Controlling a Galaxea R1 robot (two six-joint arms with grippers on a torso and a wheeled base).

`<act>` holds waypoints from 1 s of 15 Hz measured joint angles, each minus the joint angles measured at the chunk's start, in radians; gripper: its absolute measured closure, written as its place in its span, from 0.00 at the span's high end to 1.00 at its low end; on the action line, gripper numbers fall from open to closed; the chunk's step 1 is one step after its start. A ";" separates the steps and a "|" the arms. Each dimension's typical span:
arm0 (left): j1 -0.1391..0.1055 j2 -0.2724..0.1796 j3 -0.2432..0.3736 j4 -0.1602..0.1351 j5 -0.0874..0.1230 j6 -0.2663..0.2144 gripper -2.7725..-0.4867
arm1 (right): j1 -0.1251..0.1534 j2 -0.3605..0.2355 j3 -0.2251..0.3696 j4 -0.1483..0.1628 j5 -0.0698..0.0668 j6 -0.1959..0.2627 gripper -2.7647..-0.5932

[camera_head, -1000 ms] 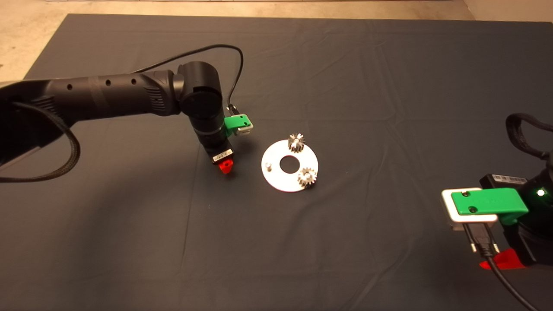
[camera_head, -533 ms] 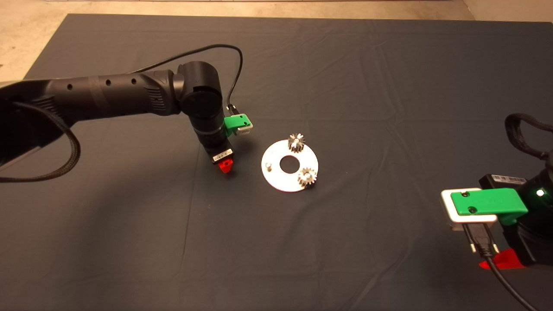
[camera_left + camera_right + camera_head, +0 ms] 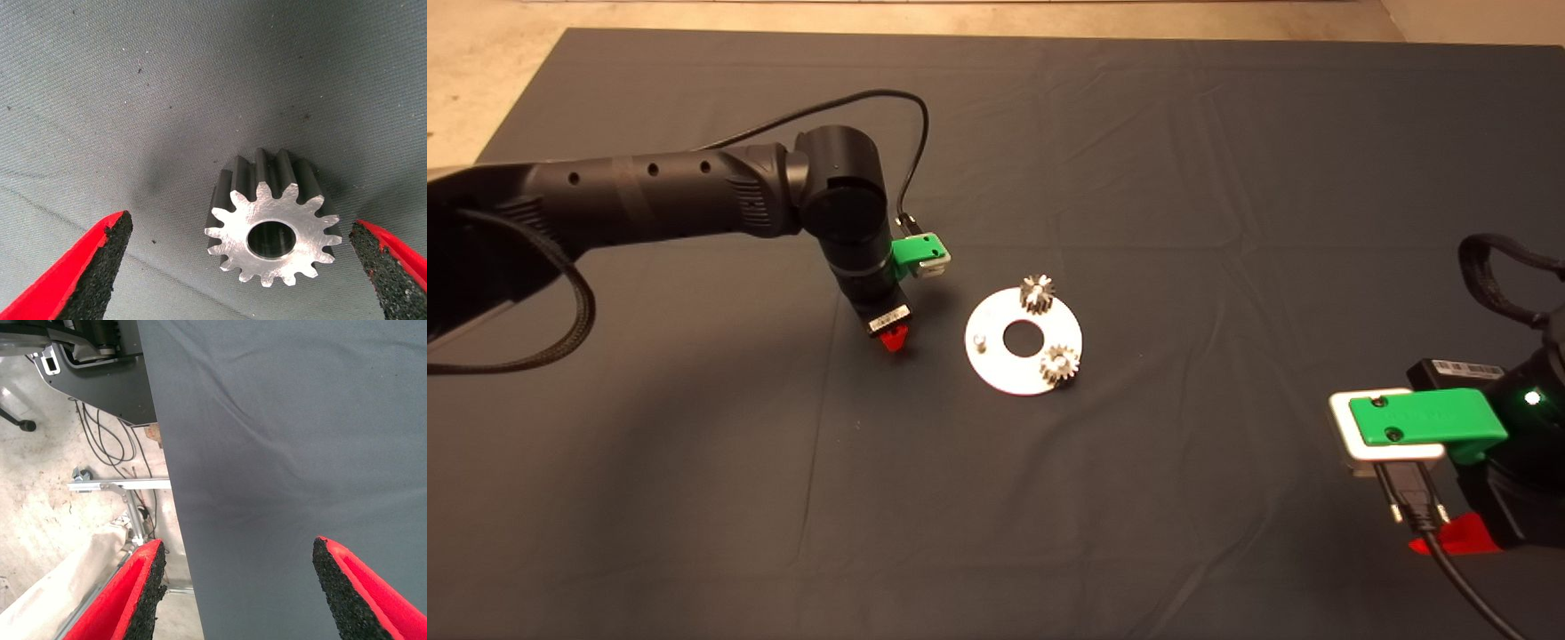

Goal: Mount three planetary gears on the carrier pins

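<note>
The silver-white disc (image 3: 996, 369) lies mid-mat with three carrier pins. Two planetary gears (image 3: 1037, 293) (image 3: 1059, 364) sit on pins, and the third pin (image 3: 980, 341) stands bare on the disc's left side. My left gripper (image 3: 892, 341) points down at the mat just left of the disc. In the left wrist view it is open (image 3: 240, 227), and a third gear (image 3: 273, 227) lies flat on the mat between its fingers, touching neither pad. That gear is hidden under the gripper in the head view. My right gripper (image 3: 1449, 538) waits open at the lower right edge.
The dark mat (image 3: 1183, 178) covers the table, with bare floor beyond its far edge. The right wrist view shows the mat's side edge (image 3: 167, 493) with cables and a metal frame (image 3: 120, 487) on the floor beyond it.
My left gripper has barely shifted over the gear. The right gripper has barely moved. The disc and its gears have not moved.
</note>
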 joint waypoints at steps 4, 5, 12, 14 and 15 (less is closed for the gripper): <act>0.000 0.000 0.000 0.000 0.000 0.000 0.76 | 0.000 0.000 0.000 0.000 0.000 0.000 0.48; 0.000 0.000 0.000 0.000 0.000 0.000 0.73 | 0.000 0.000 0.000 0.000 0.000 0.000 0.48; 0.000 0.006 0.000 0.000 -0.001 -0.002 0.65 | 0.000 0.004 -0.002 0.000 0.000 0.000 0.48; 0.000 0.008 0.000 0.000 -0.001 -0.003 0.63 | 0.000 0.006 -0.002 0.000 0.000 0.000 0.48; 0.000 0.008 0.000 0.000 -0.001 -0.003 0.63 | 0.000 0.006 -0.002 0.000 0.000 0.000 0.48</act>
